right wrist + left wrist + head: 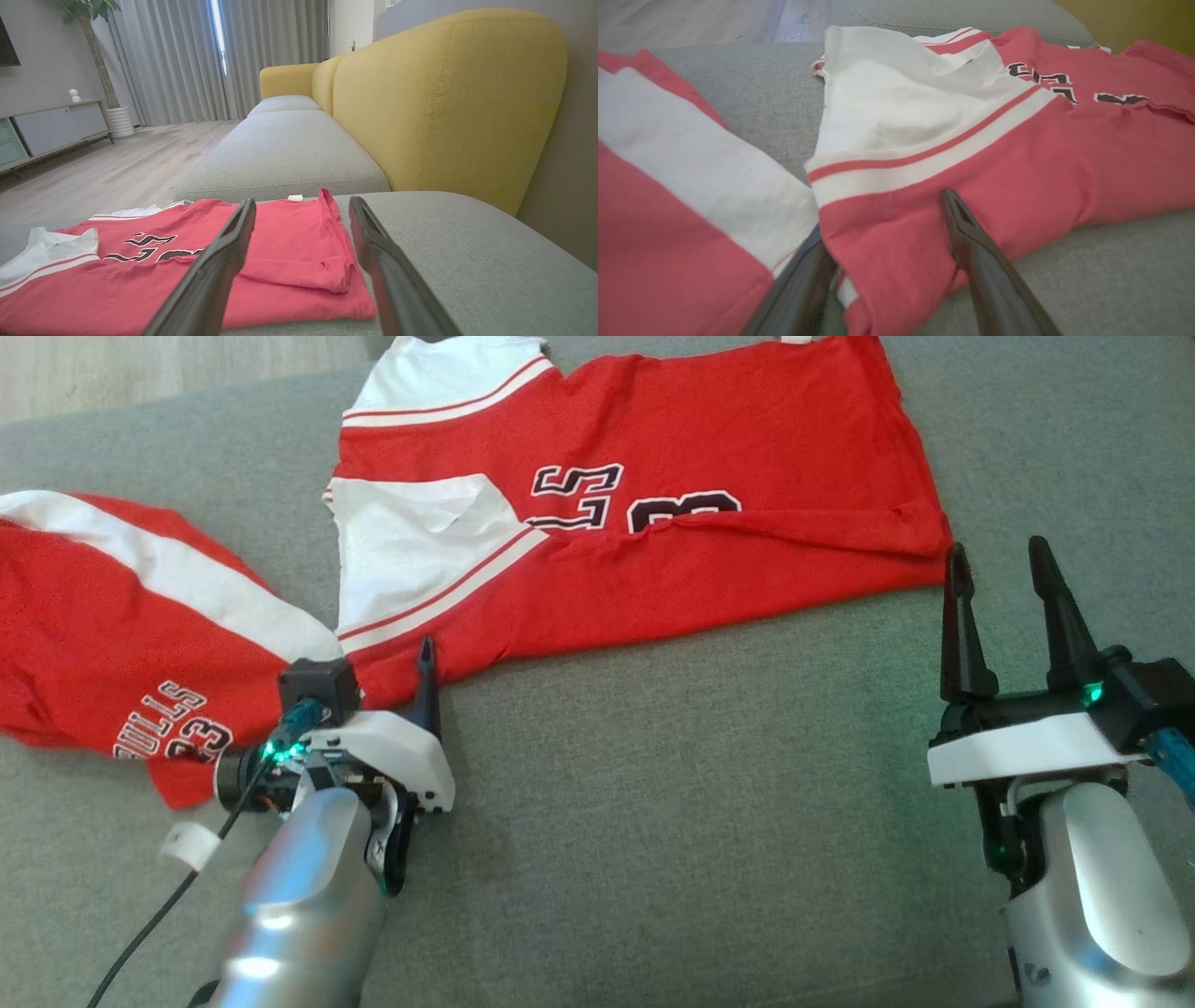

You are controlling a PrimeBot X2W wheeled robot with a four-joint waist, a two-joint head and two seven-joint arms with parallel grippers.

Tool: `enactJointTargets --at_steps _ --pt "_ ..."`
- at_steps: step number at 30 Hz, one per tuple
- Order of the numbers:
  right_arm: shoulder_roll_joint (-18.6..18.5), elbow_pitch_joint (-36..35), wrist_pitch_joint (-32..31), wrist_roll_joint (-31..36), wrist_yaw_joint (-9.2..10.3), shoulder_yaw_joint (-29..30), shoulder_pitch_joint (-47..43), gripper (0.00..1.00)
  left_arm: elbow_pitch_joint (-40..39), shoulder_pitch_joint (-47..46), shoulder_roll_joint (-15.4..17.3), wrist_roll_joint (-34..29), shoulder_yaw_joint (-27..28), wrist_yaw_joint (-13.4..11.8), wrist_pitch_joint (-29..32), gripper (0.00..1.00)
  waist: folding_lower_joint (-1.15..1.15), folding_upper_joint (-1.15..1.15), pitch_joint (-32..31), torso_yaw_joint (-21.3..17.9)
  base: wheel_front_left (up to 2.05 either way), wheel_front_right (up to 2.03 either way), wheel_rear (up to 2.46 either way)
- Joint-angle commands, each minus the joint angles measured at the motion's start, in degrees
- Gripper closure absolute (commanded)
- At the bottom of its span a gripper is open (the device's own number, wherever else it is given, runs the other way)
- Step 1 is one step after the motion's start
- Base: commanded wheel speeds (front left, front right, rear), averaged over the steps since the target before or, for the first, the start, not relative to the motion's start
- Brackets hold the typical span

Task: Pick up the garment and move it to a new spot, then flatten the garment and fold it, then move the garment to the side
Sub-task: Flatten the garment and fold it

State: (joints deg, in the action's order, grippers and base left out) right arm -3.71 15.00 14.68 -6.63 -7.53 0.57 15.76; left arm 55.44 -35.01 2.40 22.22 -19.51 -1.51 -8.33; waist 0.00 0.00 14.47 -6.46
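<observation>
The garment [709, 551], red with white panels, lies on a grey sofa cushion [700, 821]. In the head view its far edge is cut off by the top of the frame. A second red-and-white spread at the left runs off the left edge, and whether it is joined to the main part cannot be told, since the meeting point is behind the left wrist in the head view and no view shows it fully. A fold covers part of the dark lettering.

The main part's long axis runs across the head view, with the white-panelled end towards the robot's left and the plain red hem end towards its right.

The left gripper [881, 212] is spread wide, with a bunched red fold lying between its fingers. The right gripper [996, 547] is also spread apart and holds nothing. One fingertip is just beside the hem corner.
</observation>
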Motion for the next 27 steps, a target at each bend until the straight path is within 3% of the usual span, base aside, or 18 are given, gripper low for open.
enactJointTargets --at_steps 1,10,20,27 --pt "0.5 -1.5 0.3 -0.2 0.04 -1.0 0.9 0.00 0.8 0.3 1.4 0.4 1.2 -0.5 0.5 0.00 0.00 0.00 -0.2 0.2 0.00 0.00 0.00" --pt "0.4 -0.9 0.3 -0.2 0.04 -1.1 0.5 0.00 1.3 0.8 1.8 1.5 1.4 0.9 -3.1 0.00 0.00 0.00 -2.6 1.6 0.00 0.00 0.00" --pt "-0.3 -0.5 0.3 -1.1 0.04 -1.4 -1.7 0.00 -0.6 3.8 3.8 1.7 2.7 -2.4 -5.7 0.00 0.00 0.00 -8.0 3.7 0.00 0.00 0.00" --pt "-0.5 -1.4 0.3 -2.1 0.04 -1.5 -3.8 0.00 -12.0 8.4 5.3 2.6 5.0 -0.4 -6.6 0.00 0.00 0.00 -11.2 5.1 0.00 0.00 0.00"
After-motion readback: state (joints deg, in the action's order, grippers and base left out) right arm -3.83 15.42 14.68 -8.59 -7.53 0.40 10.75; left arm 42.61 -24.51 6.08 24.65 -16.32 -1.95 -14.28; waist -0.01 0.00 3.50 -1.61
